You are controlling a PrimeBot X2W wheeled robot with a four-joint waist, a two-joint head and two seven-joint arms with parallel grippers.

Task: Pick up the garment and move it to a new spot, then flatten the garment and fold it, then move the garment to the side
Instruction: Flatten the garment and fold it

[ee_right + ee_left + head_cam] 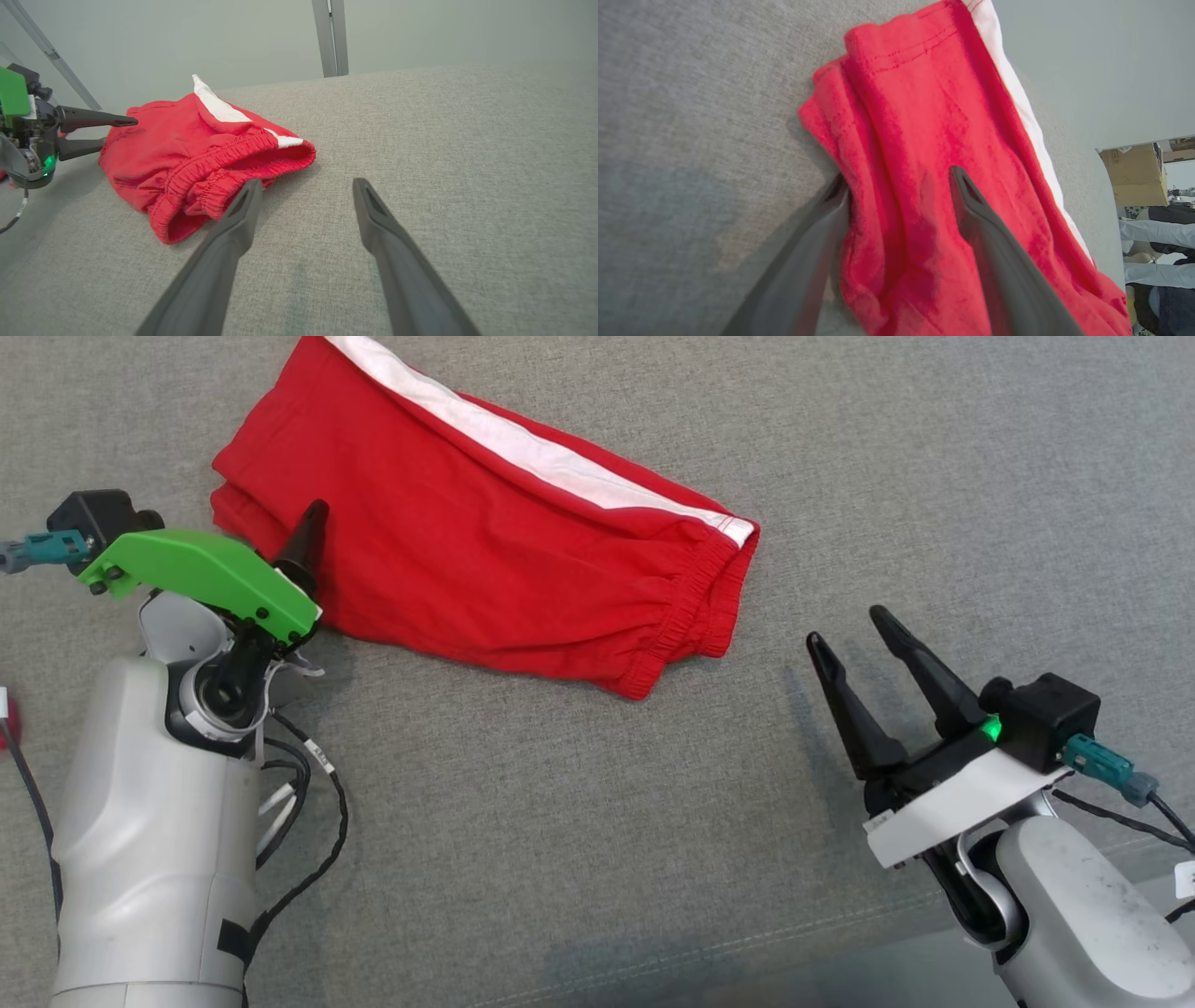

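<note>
The garment [485, 551] is a pair of red shorts with a white side stripe, lying folded on the grey fabric surface [579, 821]. Its elastic waistband [691, 607] points right. My left gripper [303, 537] is open at the garment's left end. In the left wrist view [899, 179] one finger lies over the red cloth [924, 116] and the other sits at its edge, low against the surface. My right gripper [846, 626] stands open over bare fabric to the right of the waistband, holding nothing. In the right wrist view [307, 184] the garment [187, 149] lies just ahead and left, with the left gripper [117, 132] beyond.
The surface's front seam [747, 947] runs along the lower right. A metal post [331, 37] stands behind the far edge against a pale wall. Beyond the surface, a cardboard box [1134, 175] and a person's sleeves [1153, 233] show in the left wrist view.
</note>
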